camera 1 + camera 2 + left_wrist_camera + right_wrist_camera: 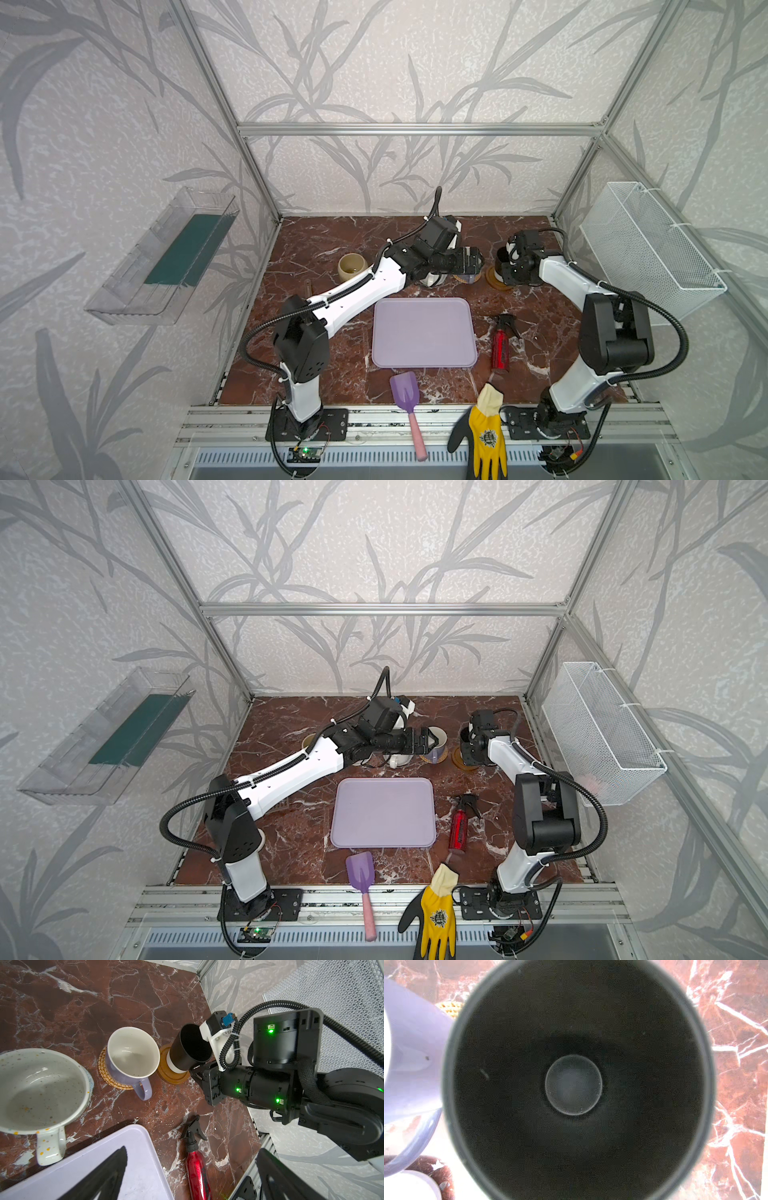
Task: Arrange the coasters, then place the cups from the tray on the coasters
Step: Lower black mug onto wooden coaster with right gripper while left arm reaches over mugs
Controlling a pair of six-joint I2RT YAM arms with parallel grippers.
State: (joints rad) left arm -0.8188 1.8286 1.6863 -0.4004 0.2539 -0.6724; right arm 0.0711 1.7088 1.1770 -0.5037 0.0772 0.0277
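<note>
In both top views the tray (424, 332) lies flat in the middle of the table (316, 249), its long side running left to right. Behind it the left hand (471, 259) hovers over the lavender cup (440, 735), jaws spread wide and holding nothing. The right hand (506, 270) reaches down over an amber-brown coaster (494, 283). A beige-yellow cup (351, 266) stands upright at the far left. A red spray bottle (500, 347) lies right of the tray, nozzle toward the back wall.

In the left wrist view the speckled white cup (41, 1088), the lavender cup and the black cup (191, 1047) stand mouth-up in a row. The first two sit on the woven grey-blue coaster (90, 1082) and the rattan coaster (104, 1072), handles toward the tray. The right hand is clamped on the black cup's right side.

The right wrist view looks straight down into the black cup, with the lavender cup just beside it.
</note>
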